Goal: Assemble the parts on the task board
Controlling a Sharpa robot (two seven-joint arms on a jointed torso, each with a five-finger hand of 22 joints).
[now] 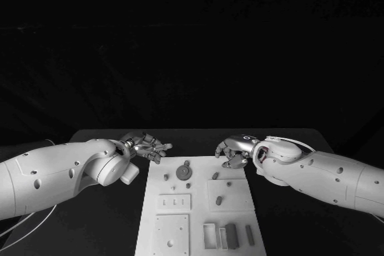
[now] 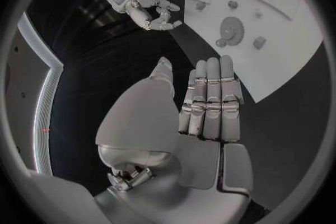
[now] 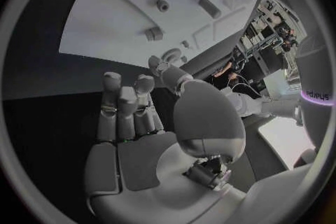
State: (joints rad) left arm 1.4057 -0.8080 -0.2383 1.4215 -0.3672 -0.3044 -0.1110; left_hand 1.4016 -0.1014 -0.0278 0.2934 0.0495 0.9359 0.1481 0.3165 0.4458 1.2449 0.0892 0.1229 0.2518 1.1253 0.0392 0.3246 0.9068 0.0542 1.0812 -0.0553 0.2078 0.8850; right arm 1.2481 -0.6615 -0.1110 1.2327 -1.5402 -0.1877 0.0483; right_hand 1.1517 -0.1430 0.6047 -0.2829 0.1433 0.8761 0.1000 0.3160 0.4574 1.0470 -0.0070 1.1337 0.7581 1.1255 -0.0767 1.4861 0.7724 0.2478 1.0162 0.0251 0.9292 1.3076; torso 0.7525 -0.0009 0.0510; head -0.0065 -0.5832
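Hovering empty with fingers apart at the far corners of the task board [image 1: 160,222], the left hand [image 1: 148,147] and right hand [image 1: 233,155] should descend slowly over the gear part [image 1: 184,173] lying near that far edge, aligning before pinching.

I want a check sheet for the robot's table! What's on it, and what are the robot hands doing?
Surface: black table, dark, bare around the board.
Job's things: white board in the middle; gear and small parts lying on it.
Clutter: nothing seen.
Robot hands: left robot hand and right robot hand hover at the board's far corners, fingers apart, holding nothing.
Cables: thin cable under the left arm.
Surroundings: dark.
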